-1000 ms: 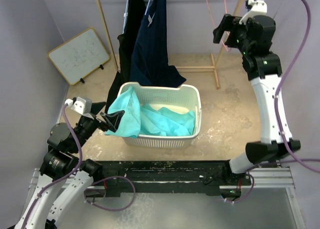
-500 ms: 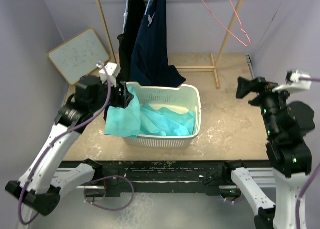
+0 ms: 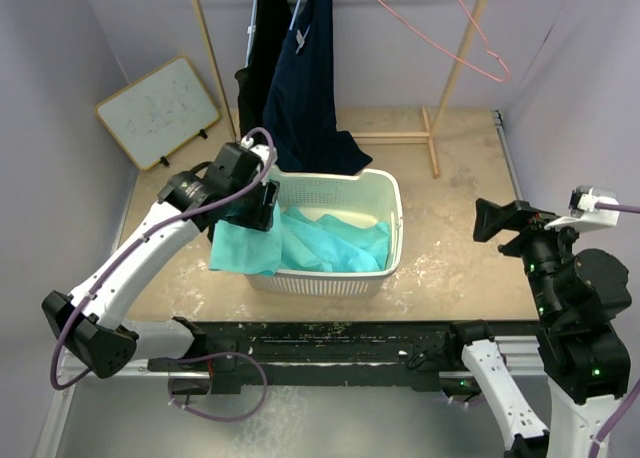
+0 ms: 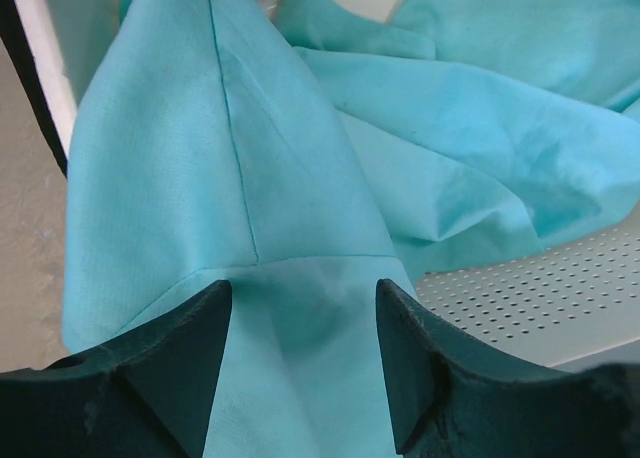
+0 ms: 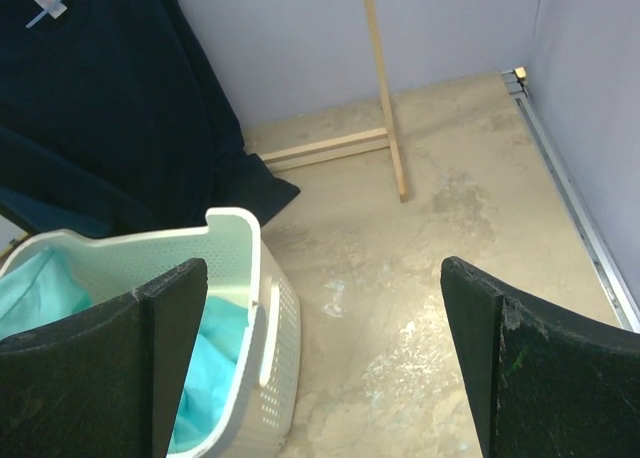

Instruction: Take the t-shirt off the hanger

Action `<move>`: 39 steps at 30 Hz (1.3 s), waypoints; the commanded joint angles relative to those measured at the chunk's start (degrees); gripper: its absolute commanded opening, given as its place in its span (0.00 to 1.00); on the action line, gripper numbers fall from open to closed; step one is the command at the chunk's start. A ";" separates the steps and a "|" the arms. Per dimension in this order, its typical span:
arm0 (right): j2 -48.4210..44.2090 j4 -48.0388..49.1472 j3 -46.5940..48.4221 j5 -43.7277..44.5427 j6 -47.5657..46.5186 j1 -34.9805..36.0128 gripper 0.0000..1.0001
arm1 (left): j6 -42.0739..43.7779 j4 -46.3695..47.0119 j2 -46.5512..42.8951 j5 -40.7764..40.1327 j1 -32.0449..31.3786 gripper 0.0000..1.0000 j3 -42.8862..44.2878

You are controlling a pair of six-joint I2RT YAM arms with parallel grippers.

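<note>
The teal t-shirt (image 3: pixel 330 243) lies in the white basket (image 3: pixel 395 213) and drapes over its left rim. The pink wire hanger (image 3: pixel 432 34) hangs bare at the top of the rack. My left gripper (image 3: pixel 262 206) is over the basket's left edge. In the left wrist view it (image 4: pixel 303 298) is open, with the teal t-shirt (image 4: pixel 300 178) spread just below the jaws. My right gripper (image 3: pixel 483 221) is low at the right, open and empty, well away from the hanger. In the right wrist view it (image 5: pixel 320 268) faces bare floor beside the basket (image 5: pixel 240 268).
Two dark shirts (image 3: pixel 305 88) hang from the wooden rack behind the basket and show in the right wrist view (image 5: pixel 100 108). A slanted rack post (image 3: pixel 455 68) and floor bar (image 3: pixel 385 136) stand at the back right. A whiteboard (image 3: pixel 160 111) leans at the left wall.
My left arm has moved down and right, from beside the basket's left side to over its left rim. My right arm has dropped from the hanger to the low right. The hanger swings bare.
</note>
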 commanded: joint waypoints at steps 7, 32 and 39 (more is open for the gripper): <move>-3.46 -0.95 0.97 -0.14 -1.49 0.03 1.00 | -4.81 -0.76 4.85 -5.91 -4.70 0.07 0.11; 6.01 5.99 3.06 -23.65 -0.96 0.03 0.86 | 1.28 30.84 -19.69 -10.12 -12.05 0.99 -10.21; 17.22 12.22 10.01 -33.27 2.46 0.03 0.76 | 1.92 33.77 -43.54 -19.85 -12.00 0.55 -23.33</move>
